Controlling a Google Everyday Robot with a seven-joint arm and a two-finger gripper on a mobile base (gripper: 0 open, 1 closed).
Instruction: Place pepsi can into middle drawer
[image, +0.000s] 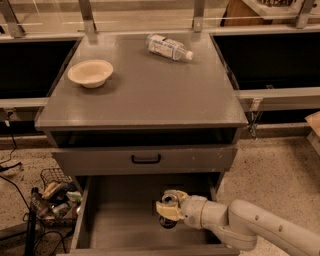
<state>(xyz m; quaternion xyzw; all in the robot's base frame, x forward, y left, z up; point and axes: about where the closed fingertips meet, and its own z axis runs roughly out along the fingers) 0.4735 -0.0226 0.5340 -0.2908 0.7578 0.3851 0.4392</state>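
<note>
One camera view looks down on a grey cabinet (150, 95) and the open middle drawer (120, 227) at its foot. No brand name or other writing can be read anywhere. On the pepsi can (170, 199) the fingers cover the side, so only the silver top and a dark band at the base show. The pale label on the clear plastic water bottle (169, 47) is too small to read.

The cabinet top is flat, matt and grey. A shallow round cream bowl (90, 73) sits on its left part, and the bottle lies on its side towards the back, cap pointing right. Below the top comes a dark gap, then a grey drawer front (200, 160) with a black loop handle (146, 159). The middle drawer is a wide box with a flat grey floor and low side walls.

The gripper (166, 210) is inside this drawer, towards its right half, at the end of a smooth, rounded white arm (250, 227) that enters from the lower right. Its yellowish fingers (161, 210) are clamped on the can. The can stands upright, its long axis vertical and its silver top facing up. Whether its base touches the drawer floor cannot be told.

A wire basket (55, 192) of small items rests on the speckled floor (280, 170) left of the drawer.
</note>
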